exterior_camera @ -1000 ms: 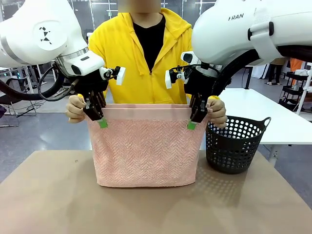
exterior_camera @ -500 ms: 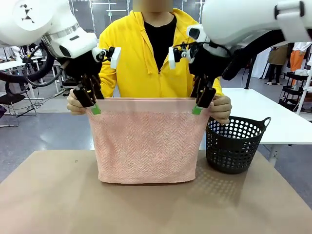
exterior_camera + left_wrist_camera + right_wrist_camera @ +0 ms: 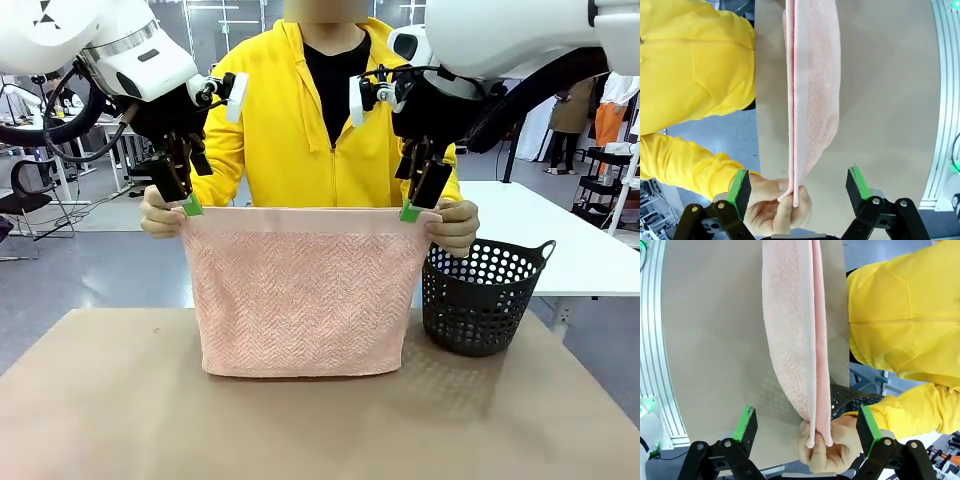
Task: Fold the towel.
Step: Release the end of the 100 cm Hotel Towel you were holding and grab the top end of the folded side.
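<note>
The pink towel, soft herringbone terry doubled over, is hanging over the desk, its long top edge running 9 to 3 o'clock and pinched at both corners by the person's fists. The robot's left hand is hovering at the 9 o'clock corner and its right hand at the 3 o'clock corner. Both are gaping wide and gripping nothing, each straddling its corner between green pads.

The towel hangs upright across the middle of the table, its lower edge resting on the tabletop. A person stands behind it at the far side, one hand at each top corner. The left gripper sits over the left corner and the right gripper over the right, each with its jaws either side of the corner. A basket stands on the table just right of the towel.
</note>
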You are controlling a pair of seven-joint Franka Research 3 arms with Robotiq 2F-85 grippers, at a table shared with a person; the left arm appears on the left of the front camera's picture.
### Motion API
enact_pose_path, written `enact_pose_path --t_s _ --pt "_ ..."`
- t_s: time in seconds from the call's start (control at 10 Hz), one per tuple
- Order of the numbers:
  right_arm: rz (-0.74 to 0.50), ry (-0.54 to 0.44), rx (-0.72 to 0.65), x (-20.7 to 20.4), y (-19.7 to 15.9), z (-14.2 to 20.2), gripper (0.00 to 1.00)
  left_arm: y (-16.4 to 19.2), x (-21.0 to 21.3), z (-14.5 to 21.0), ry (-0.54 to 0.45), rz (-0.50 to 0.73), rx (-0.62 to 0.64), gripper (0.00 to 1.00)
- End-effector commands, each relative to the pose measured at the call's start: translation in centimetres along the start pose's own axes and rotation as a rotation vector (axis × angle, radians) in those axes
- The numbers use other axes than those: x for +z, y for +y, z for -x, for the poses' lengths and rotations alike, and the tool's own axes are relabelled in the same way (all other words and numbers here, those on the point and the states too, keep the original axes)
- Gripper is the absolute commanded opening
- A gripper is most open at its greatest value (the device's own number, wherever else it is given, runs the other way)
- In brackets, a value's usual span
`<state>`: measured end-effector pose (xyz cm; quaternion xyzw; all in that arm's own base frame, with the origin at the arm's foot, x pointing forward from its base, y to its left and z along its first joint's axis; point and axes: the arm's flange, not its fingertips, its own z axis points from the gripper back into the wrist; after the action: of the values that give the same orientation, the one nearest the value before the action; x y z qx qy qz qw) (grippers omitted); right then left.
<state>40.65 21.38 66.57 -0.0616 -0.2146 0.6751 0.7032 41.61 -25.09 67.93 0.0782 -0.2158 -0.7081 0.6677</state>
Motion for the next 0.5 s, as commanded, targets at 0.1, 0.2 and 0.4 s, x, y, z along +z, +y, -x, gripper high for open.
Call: enact_pose_path --t_s 0.1,0.2,0.4 --pt "-0.034 -0.007 0.053 -1.2 -1.0 -0.3 1.00 1.3 -0.9 -1.2 -0.008 0.040 -0.005 0.97" --pt "-0.041 0.006 0.059 -1.8 -1.3 -0.5 1.00 1.5 -1.7 -1.5 0.014 0.060 -0.019 0.97" --pt "-0.110 0.005 0.049 -3.8 -2.2 -0.6 1.00 2.3 -3.5 -1.6 0.013 0.095 -0.016 0.97"
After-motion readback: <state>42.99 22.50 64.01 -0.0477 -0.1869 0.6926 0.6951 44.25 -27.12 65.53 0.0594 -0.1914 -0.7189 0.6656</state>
